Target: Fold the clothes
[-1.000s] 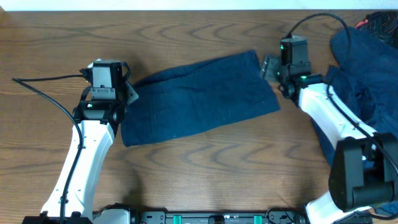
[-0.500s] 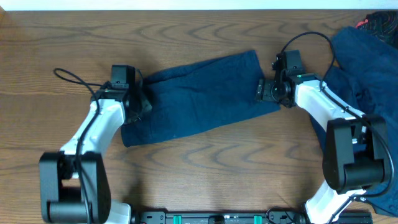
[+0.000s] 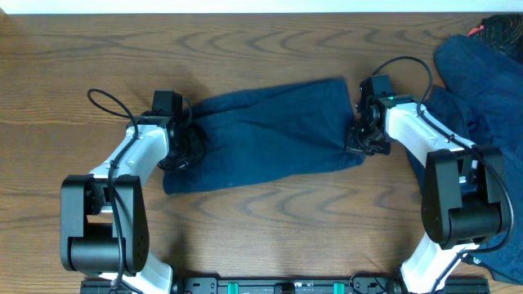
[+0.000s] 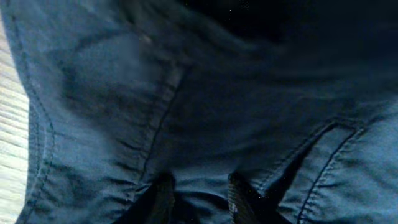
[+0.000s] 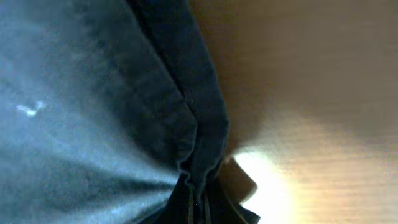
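Navy shorts (image 3: 270, 131) lie spread flat across the middle of the table, one of the clothes. At their left end my left gripper (image 3: 186, 145) is pressed down onto the cloth. The left wrist view shows the shorts (image 4: 186, 93) filling the frame, with my left gripper (image 4: 202, 199) open a little and a puckered ridge of cloth between its two fingers. My right gripper (image 3: 359, 140) is at the shorts' right edge. In the right wrist view it (image 5: 202, 202) is shut on the bunched hem of the shorts (image 5: 81, 93).
More dark blue clothes (image 3: 482, 90) lie heaped at the right edge of the wooden table (image 3: 261, 229), beside and under the right arm. Something red (image 3: 478, 31) shows at the far right corner. A black cable (image 3: 102, 102) loops behind the left arm.
Both arms have swung in onto the ends of the shorts. The right gripper shut on the right hem; the left gripper's fingers drew closer. The shorts' right edge shifted slightly.
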`<state>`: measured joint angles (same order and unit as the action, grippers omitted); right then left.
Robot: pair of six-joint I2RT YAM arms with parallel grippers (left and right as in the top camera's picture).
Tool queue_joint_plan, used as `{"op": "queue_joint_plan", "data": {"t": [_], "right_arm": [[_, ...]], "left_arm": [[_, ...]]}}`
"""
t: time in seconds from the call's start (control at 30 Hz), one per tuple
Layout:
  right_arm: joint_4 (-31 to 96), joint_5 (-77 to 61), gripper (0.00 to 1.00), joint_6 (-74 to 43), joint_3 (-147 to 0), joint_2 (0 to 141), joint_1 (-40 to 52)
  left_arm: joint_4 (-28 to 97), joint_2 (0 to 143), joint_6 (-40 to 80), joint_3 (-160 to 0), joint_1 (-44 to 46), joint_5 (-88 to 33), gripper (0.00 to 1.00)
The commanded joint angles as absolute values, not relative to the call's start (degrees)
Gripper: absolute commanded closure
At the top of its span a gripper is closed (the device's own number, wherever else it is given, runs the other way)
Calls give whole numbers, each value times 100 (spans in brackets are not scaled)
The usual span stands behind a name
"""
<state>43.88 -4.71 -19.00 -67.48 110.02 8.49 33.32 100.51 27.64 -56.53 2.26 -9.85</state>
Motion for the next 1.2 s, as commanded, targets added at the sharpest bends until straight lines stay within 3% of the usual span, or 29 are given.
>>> {"op": "queue_joint_plan", "data": {"t": [0.0,0.43,0.5,0.57,0.6,0.67,0.73,0.97,1.17], "right_arm": [[4963,611,99,-2818,-6663,11166,792],[5457,685,99,-3037,-6667,11059,788],[5406,690,97,-3035,-6672,10921,784],[5356,690,95,-3015,-6672,10691,777],[5323,692,87,-3015,-6672,10569,777],[5242,709,57,-3013,-6672,10285,777],[5175,709,48,-2934,-6672,10042,779],[5181,709,37,-2794,-6672,9577,779],[5290,703,36,-2663,-6670,9579,790]], "left_arm": [[3634,10143,2239,-5557,233,-1350,69],[4447,9225,1457,-5913,231,-1409,67],[4403,8814,1461,-5913,217,-1297,59],[4397,8464,1468,-5911,198,-1142,32],[4410,8322,1494,-5911,178,-1090,25],[4469,8169,1518,-5911,139,-1092,22],[4587,8156,1616,-5911,97,-1090,22],[4727,8663,2018,-5704,-78,-1087,19],[4705,9443,2045,-5642,-327,-1094,14]]}}
